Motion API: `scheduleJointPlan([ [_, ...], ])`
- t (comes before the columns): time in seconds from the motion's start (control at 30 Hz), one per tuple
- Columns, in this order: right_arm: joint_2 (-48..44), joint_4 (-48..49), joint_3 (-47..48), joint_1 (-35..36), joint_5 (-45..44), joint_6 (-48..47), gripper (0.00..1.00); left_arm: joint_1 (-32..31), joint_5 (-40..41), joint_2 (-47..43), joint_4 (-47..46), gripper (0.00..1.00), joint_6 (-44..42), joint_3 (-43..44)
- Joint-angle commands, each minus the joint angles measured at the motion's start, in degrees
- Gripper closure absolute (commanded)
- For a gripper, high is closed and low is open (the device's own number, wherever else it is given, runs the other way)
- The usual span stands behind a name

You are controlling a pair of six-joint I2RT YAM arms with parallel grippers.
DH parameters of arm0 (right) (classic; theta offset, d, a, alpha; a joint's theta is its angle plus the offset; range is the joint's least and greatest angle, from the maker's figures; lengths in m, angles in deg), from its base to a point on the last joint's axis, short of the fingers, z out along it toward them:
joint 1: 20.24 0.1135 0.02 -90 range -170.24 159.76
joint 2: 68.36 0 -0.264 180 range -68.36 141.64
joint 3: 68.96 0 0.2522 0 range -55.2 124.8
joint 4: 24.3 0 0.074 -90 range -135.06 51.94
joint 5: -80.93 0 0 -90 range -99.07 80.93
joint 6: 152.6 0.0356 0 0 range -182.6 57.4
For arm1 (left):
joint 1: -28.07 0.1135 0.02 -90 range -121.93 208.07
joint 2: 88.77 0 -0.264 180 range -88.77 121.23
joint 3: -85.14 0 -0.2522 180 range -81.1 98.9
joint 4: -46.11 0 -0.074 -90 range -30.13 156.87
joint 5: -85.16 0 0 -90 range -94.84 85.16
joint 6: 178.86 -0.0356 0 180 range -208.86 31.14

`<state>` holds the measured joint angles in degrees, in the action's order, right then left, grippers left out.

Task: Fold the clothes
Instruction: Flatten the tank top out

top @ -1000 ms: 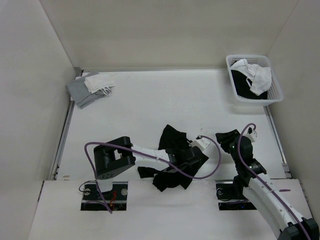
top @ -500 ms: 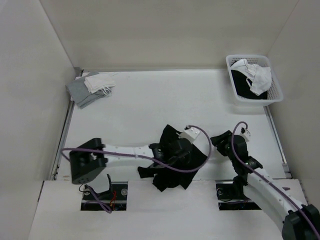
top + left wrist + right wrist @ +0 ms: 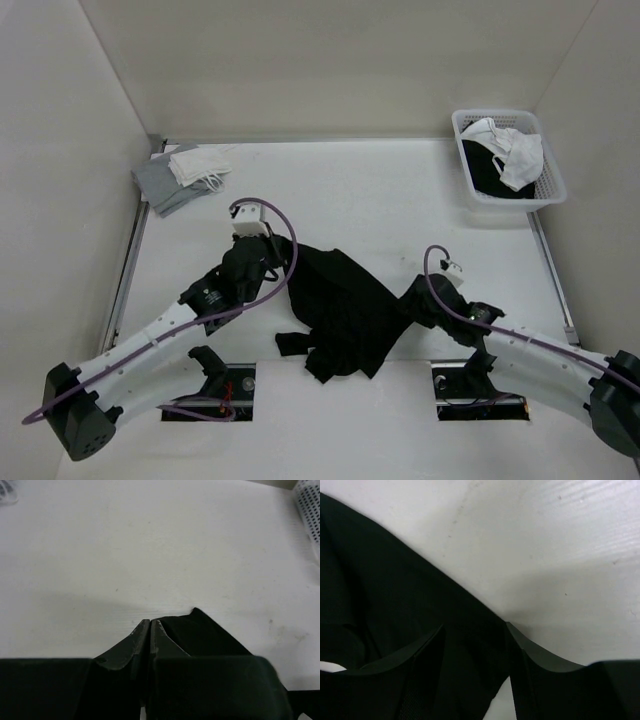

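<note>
**Mia:** Where is the black shirt (image 3: pixel 345 310)?

**Tom:** On the bench (image 3: pixel 380 200), in the middle near the front edge. It is all crumpled.

**Mia:** Why is the left pincer (image 3: pixel 150 626) squeezed together?

**Tom:** It seems to pinch the shirt's far left corner. I think that is to pull it flat.

**Mia:** And the right pincer (image 3: pixel 475 627)?

**Tom:** Its fingers stand apart, with cloth from the shirt's right side between them.

**Mia:** Which way does the shirt lie?

**Tom:** Longways from left to right, between both pincers.

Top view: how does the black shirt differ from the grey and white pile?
The shirt is black; the pile is grey and white. The shirt lies rumpled and spread out at the near middle; the pile sits compact in the far-left corner. Both rest on the table.
</note>
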<state>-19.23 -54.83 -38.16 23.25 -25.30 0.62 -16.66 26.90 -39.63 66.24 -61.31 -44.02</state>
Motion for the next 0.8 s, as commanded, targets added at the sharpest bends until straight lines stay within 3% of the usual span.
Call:
scheduleJointPlan([
  [0.0,4.1,-6.0,4.6,2.5,-2.8,2.7,0.45,4.6,-2.6,-4.2,1.4,0.98,6.0,-2.6],
  [0.1,6.9,-6.9,5.8,3.9,-2.1,2.2,0.64,10.2,-5.1,-7.7,0.9,0.98,9.3,-4.9],
  [0.17,8.5,-3.2,6.8,3.0,-1.0,0.1,0.88,14.1,-7.0,-9.0,0.2,0.98,11.1,-5.8],
  [0.2,9.7,0.0,8.4,0.4,-0.6,-2.9,0.93,16.3,-8.6,-9.2,-0.4,0.98,12.2,-6.1],
  [0.33,18.3,12.1,18.6,-12.5,1.9,-15.2,1.0,23.6,-14.2,-9.3,-2.0,0.98,15.9,-6.1],
  [0.5,28.4,17.0,33.9,-22.8,4.4,-20.7,0.91,30.6,-18.6,-9.2,-3.3,0.98,18.5,-5.8],
  [0.57,31.4,16.3,36.7,-23.7,5.0,-21.6,0.68,31.2,-19.8,-8.2,-4.3,0.98,18.9,-5.9],
  [0.6,30.9,16.5,35.7,-23.7,4.1,-22.1,0.49,31.2,-20.5,-7.5,-4.6,0.98,19.0,-6.2],
  [0.63,30.2,16.8,34.6,-23.7,3.4,-22.5,0.44,31.1,-20.5,-7.4,-4.9,0.98,19.0,-6.8],
  [0.67,28.3,17.5,31.7,-23.7,1.7,-22.9,0.4,30.9,-20.3,-7.5,-5.1,0.97,19.0,-7.5],
  [0.77,26.3,18.1,26.0,-23.7,0.0,-22.3,0.42,31.0,-20.2,-7.7,-5.7,0.97,18.9,-8.7],
])
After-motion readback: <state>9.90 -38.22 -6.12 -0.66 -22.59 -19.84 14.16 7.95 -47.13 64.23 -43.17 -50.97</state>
